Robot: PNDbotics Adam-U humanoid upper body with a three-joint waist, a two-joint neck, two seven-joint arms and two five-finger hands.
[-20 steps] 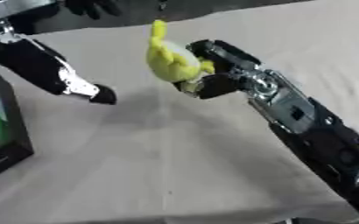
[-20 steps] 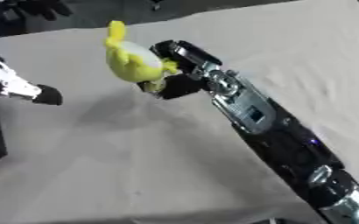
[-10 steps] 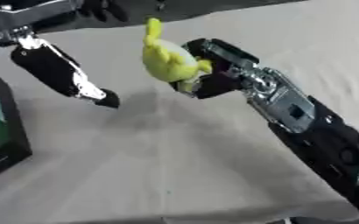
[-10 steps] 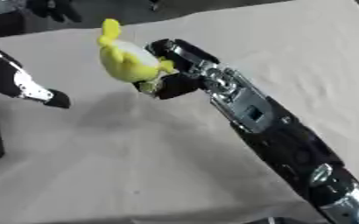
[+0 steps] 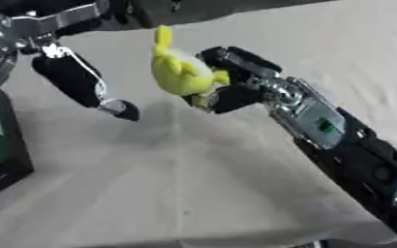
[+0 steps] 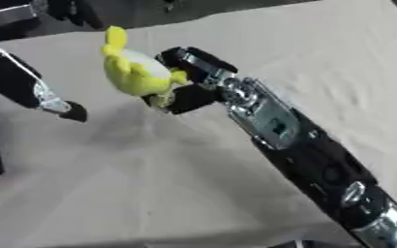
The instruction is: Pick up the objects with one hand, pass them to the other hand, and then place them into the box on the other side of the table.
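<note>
Holding the yellow plush toy point(image 5: 179, 71) up off the desk point(image 5: 202, 179): your right robot hand point(image 5: 232, 80) has its fingers curled round the toy's right side and lower end. Toy sits upright-ish, a narrow yellow part pointing up toward the far edge, a paler patch on its upper side in the right eye view. Its shadow falls on the cloth below and to the left, so it is clear of the surface.

Right arm comes in from the lower right corner, black casing with silver joints, a small green light on the forearm.

Your left robot hand point(image 5: 79, 80) is in from the upper left, well to the left of the toy and not touching it. Fingers are extended, pointing down and right, tips well above the cloth; it holds nothing. There is a visible gap between its fingertips point(image 5: 124, 110) and the toy.

Box point(image 5: 0, 145) is at the left edge of the left eye view: dark frame, green inside, only partly in frame. It stands below and left of the left hand, well apart from the toy.

Desk is covered in a light beige cloth with creases.
</note>
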